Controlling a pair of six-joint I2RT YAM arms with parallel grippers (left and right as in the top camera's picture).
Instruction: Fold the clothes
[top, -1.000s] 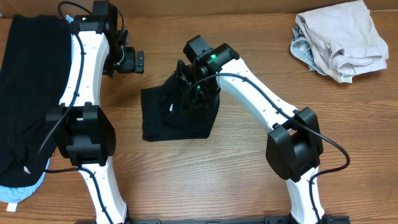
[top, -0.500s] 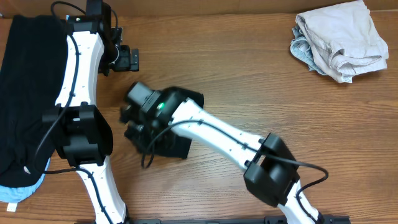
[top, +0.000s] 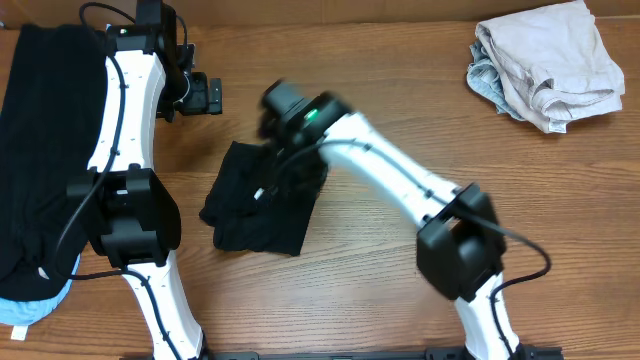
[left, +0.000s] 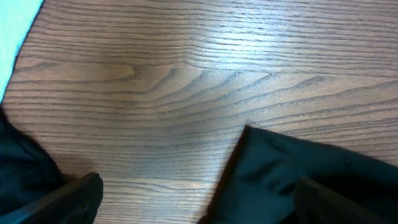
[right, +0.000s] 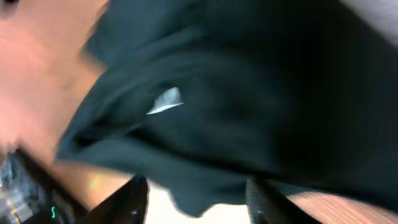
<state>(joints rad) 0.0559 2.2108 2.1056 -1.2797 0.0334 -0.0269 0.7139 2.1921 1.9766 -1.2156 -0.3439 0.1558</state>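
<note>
Overhead: black T-shirt (top: 262, 200) lies bunched at the centre of the table (top: 400, 60).
Left wrist: left gripper (left: 196, 186) is wide and empty, with a black T-shirt corner just ahead.
Right wrist: right gripper (right: 194, 196) is part-open over it. The view is blurred and nothing is visibly pinched.
It looks soft, light and floppy, so pinch a corner or hem and expect sag.

Passable over bare table (top: 400, 60) at 12, 3, 6 o'clock. Blocked at centre by black shirt (top: 262, 200) under right arm (top: 390, 175); at 9 by left arm (top: 125, 110) and black garment (top: 45, 150); at 2 by beige pile (top: 548, 65).
</note>
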